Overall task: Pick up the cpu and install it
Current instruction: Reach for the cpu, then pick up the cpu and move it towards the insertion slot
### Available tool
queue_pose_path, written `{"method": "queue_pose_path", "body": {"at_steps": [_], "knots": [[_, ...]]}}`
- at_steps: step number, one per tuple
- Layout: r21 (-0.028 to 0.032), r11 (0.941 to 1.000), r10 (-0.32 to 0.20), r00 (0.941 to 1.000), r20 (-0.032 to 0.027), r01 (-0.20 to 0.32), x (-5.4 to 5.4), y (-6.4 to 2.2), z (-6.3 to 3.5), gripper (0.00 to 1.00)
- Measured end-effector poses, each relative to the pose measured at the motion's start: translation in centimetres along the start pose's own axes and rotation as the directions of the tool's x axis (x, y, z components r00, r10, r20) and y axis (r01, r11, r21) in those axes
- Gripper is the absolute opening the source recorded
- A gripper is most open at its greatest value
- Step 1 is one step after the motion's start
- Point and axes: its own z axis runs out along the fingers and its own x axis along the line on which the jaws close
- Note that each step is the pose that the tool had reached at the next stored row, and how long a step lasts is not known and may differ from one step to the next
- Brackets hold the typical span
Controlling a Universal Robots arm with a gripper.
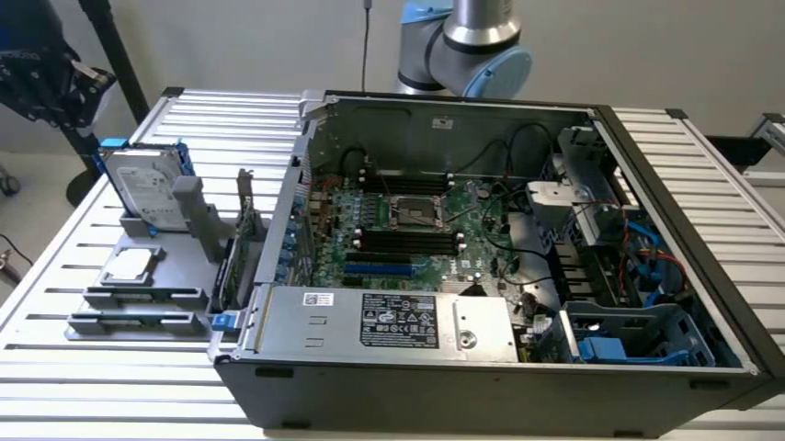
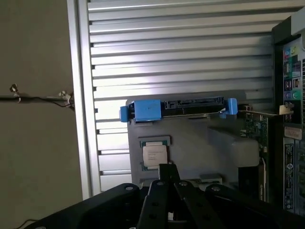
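The cpu (image 1: pixel 131 265) is a small square chip with a silvery top, lying flat in a grey holder (image 1: pixel 184 246) on the slatted table, at the exterior view's left of the open computer case (image 1: pixel 491 377). In the wrist view the cpu (image 2: pixel 155 155) lies well below my gripper (image 2: pixel 166 168), whose black fingers (image 2: pixel 162 179) converge to a single tip with nothing between them. The empty socket (image 1: pixel 417 213) sits in the middle of the green motherboard (image 1: pixel 472 262). The arm's grey and blue joints (image 1: pixel 472 41) stand behind the case.
A large silver hard drive (image 1: pixel 145 188) with a blue bracket (image 2: pixel 178 107) stands upright at the back of the holder. Long grey sticks (image 1: pixel 135 322) lie at its front. A card (image 1: pixel 245 230) stands between holder and case. Cables and a drive cage (image 1: pixel 626 331) fill the case's right side.
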Motion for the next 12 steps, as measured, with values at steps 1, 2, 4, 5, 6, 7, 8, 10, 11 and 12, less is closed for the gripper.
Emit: {"method": "queue_pose_path", "body": {"at_steps": [1,2,4,5,6,7,8,10,11,12], "knots": [[0.0000,1.0000,0.000,1.0000,-0.0003,0.000,0.34,-0.01,0.07,0.11],[0.0000,1.0000,-0.001,1.0000,-0.0012,0.001,0.46,-0.01,0.08,0.11],[0.0000,1.0000,-0.001,1.0000,-0.0015,0.001,0.46,-0.01,0.08,0.11],[0.0002,1.0000,-0.001,1.0000,-0.0017,0.001,0.46,-0.01,0.07,0.11],[0.0001,1.0000,-0.001,1.0000,-0.0016,0.001,0.47,-0.01,0.08,0.11],[0.0001,1.0000,-0.001,1.0000,-0.0017,0.001,0.47,0.00,0.07,0.11],[0.0001,1.0000,-0.001,1.0000,-0.0017,0.001,0.47,0.00,0.07,0.11],[0.0001,1.0000,-0.001,1.0000,-0.0017,0.001,0.47,-0.01,0.08,0.11],[0.0001,1.0000,-0.001,1.0000,-0.0017,0.001,0.47,0.00,0.08,0.11],[0.0001,1.0000,-0.001,1.0000,-0.0017,0.001,0.47,-0.01,0.08,0.11]]}}
